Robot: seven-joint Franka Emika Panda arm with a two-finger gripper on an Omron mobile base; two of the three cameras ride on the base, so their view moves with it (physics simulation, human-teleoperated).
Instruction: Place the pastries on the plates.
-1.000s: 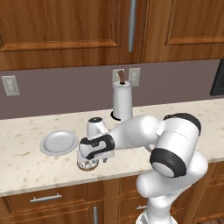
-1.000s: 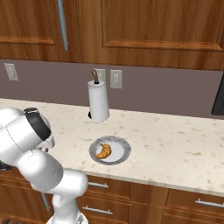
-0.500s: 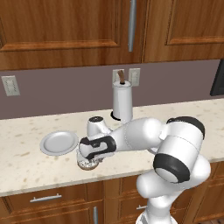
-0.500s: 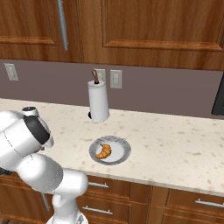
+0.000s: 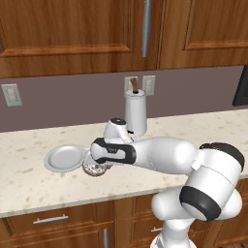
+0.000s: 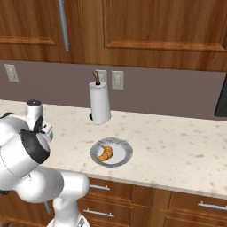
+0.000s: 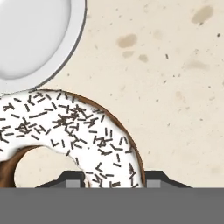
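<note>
Ascent over the last second has brought the end effector (image 7: 114,179) and the iced donut (image 5: 95,168) just off the worktop (image 5: 29,186), at 4 o'clock from the empty plate (image 5: 63,158), grip holding, pickup done.

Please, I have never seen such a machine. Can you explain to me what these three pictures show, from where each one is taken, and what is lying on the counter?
The white machine is a robot arm with a two-finger gripper, standing at a simulated kitchen counter. Two pictures come from cameras on its base, behind the arm to its left and right, so they show one scene from two sides. The third comes from a camera on the hand, looking along the gripper.

On the counter stand a paper towel holder and two grey plates. One plate carries a croissant. The other plate has nothing on it. Beside it hangs a donut with white icing, just off the counter, and the gripper is low over it, its finger tips on either side of the ring. It grips the donut already.
</note>
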